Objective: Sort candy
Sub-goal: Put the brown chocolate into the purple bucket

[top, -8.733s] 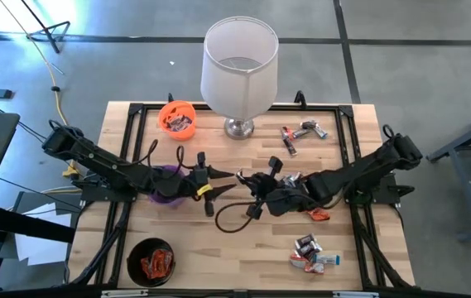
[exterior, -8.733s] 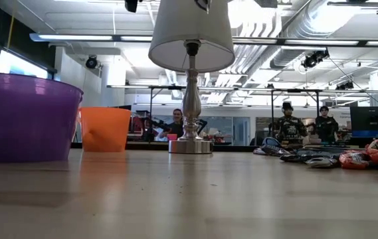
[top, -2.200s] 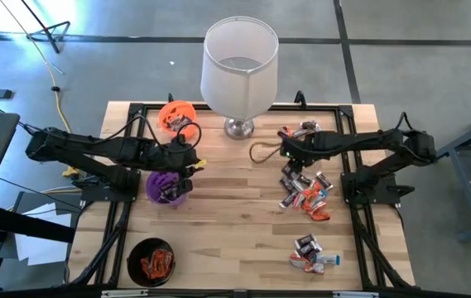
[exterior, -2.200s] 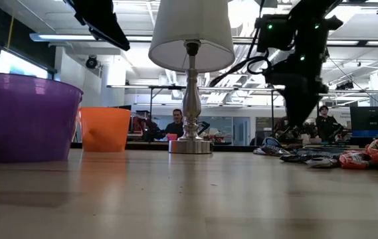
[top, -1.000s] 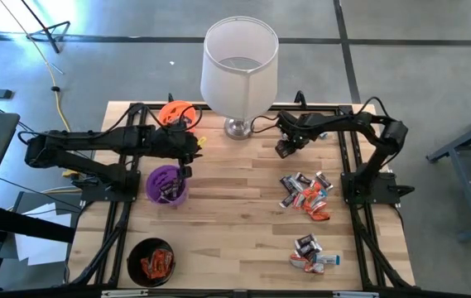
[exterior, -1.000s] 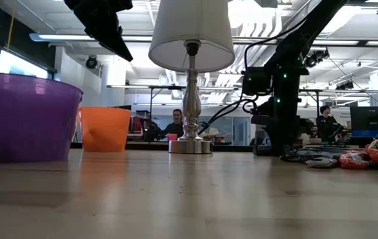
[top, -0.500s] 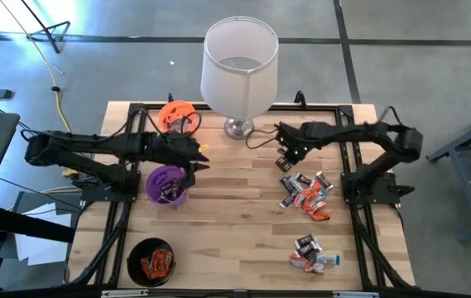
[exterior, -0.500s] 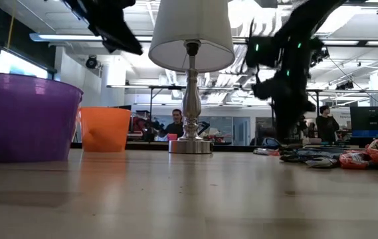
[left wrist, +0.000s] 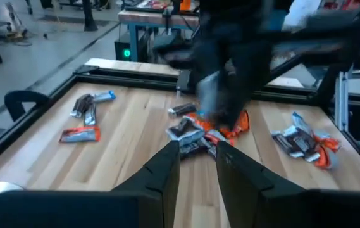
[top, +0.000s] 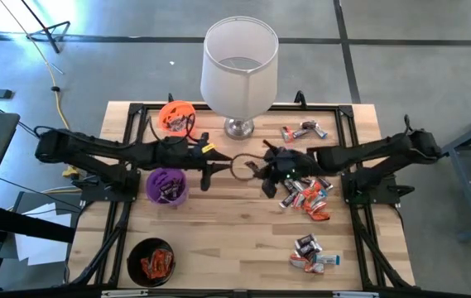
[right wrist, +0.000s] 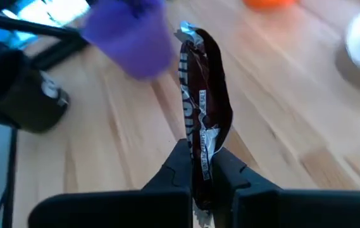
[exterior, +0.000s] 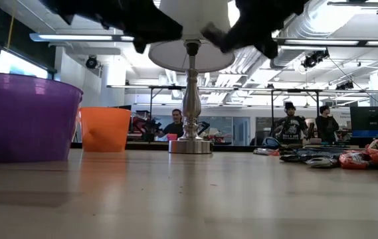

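- Right tool [right wrist: 202, 166]: closed on a dark brown foil-wrapped candy bar [right wrist: 204, 104], held near the purple plastic cup [top: 167, 184].
- Candy: likely light, crinkly, slippery; grip mid-wrapper.
- Left tool [left wrist: 197, 152]: partly open, empty, beside the cup.

Brown candy [right wrist: 204, 120] upright (claw-pinched)

My right gripper [right wrist: 200, 166] is clamped on a dark brown candy [right wrist: 204, 107], which stands up from between the fingers toward twelve o'clock, crinkled tip on top. Beyond it I see the wooden table [right wrist: 123, 139], a blurred purple cup [right wrist: 131, 31] at eleven o'clock, an orange cup [right wrist: 269, 3] at one o'clock, and a black bucket [right wrist: 15, 88] at nine.
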Action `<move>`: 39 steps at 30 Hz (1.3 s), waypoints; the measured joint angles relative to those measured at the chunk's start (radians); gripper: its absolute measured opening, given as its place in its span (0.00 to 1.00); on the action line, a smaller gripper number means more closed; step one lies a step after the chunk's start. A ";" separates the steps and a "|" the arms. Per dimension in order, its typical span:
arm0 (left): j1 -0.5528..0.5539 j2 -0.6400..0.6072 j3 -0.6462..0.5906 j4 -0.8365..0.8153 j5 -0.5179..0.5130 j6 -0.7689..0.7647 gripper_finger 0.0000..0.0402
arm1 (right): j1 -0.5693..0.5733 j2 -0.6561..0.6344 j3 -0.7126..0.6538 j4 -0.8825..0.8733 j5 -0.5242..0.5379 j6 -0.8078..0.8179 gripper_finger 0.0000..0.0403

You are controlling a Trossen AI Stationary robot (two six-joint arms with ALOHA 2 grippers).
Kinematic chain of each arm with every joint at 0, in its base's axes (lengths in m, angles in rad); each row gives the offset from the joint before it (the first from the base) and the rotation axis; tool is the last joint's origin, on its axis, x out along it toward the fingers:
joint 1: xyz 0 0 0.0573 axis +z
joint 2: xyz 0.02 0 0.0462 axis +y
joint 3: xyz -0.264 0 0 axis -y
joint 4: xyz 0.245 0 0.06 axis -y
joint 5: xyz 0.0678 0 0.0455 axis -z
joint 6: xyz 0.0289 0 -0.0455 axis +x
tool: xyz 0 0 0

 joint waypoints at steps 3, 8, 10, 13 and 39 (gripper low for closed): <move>0.000 0.048 0.000 0.086 0.000 0.008 0.22 | 0.042 0.014 0.022 0.018 0.079 -0.037 0.01; 0.000 0.104 0.001 0.224 0.014 0.009 0.22 | 0.057 0.028 0.032 0.048 0.133 -0.078 0.01; 0.000 0.118 0.001 0.253 0.022 0.009 0.22 | 0.055 0.029 0.032 0.049 0.138 -0.093 0.01; -0.005 0.136 0.001 0.267 0.026 0.010 0.22 | 0.049 0.032 0.032 0.059 0.146 -0.104 0.01; -0.050 0.145 0.000 0.357 0.014 0.105 0.22 | 0.028 0.051 0.031 0.170 0.093 -0.176 0.01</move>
